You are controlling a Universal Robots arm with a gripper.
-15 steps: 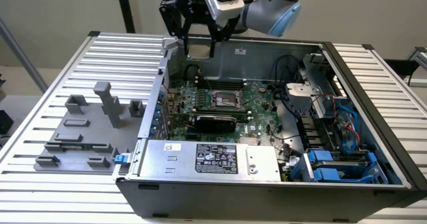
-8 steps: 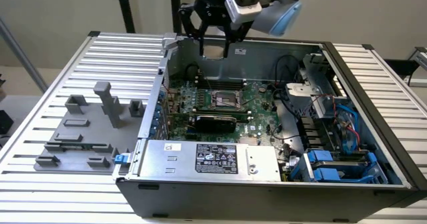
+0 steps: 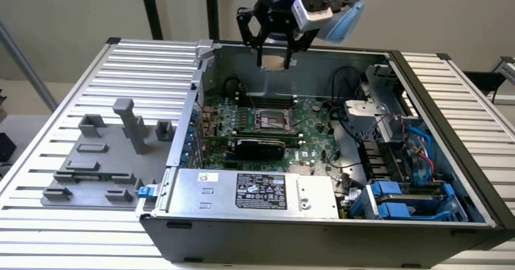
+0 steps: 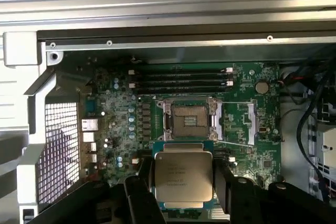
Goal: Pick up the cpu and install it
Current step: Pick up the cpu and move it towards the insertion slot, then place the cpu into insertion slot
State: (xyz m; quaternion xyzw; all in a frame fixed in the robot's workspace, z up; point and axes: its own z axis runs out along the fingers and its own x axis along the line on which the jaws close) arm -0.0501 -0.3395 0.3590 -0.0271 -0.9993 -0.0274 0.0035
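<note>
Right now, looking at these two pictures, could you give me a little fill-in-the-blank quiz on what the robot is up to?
1. The gripper clasps a silvery square ____ between its fingers.
2. It hangs ____ the open computer case.
3. The motherboard is coloured ____.
4. The socket in its middle holds ____ chip.
Missing words: cpu; above; green; no.

Lighting is even and diffuse, from overhead. The ribbed desk (image 3: 72,234) reads bright; the computer case (image 3: 322,246) interior lies in soft shade. Mild glare marks the cpu (image 4: 182,174) lid in the wrist view.
</note>
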